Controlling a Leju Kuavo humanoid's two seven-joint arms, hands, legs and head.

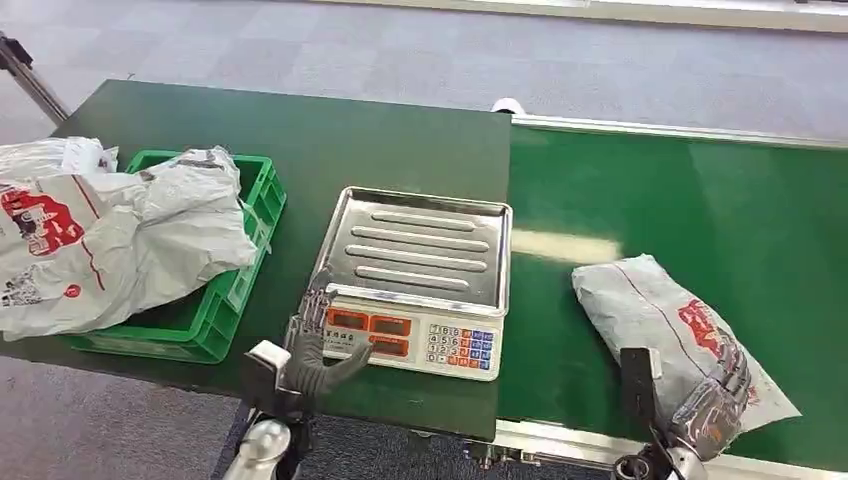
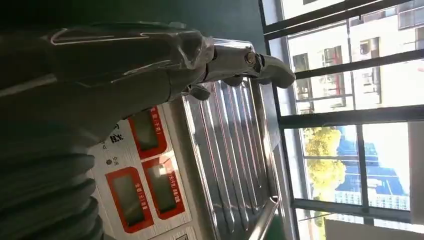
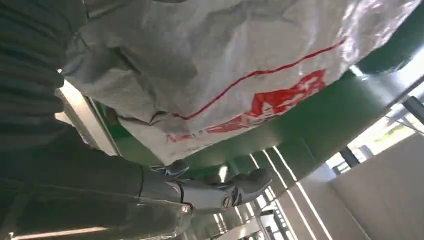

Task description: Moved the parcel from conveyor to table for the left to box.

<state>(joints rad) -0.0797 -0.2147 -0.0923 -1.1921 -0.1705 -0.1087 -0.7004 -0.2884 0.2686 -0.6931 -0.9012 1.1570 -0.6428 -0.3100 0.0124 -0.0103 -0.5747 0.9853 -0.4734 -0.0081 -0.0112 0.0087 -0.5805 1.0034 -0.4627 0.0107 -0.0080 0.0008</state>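
The grey parcel (image 1: 660, 310) with red print lies on the green conveyor (image 1: 680, 200) at the right. My right hand (image 1: 715, 405) is at the parcel's near end, with its fingers lying over the top. In the right wrist view the parcel (image 3: 225, 65) sits against the palm, and the fingers stick out below it with a small gap between them. My left hand (image 1: 318, 345) hovers at the front left corner of the scale (image 1: 420, 340), fingers spread and holding nothing. In the left wrist view the fingers (image 2: 250, 62) reach over the scale's steel tray (image 2: 235, 150).
A green crate (image 1: 225, 310) at the left of the dark green table (image 1: 330, 140) holds large grey parcels (image 1: 110, 235) that spill over its rim. The scale's steel tray (image 1: 425, 245) stands mid-table, right beside the conveyor's edge. Grey carpet floor lies beyond.
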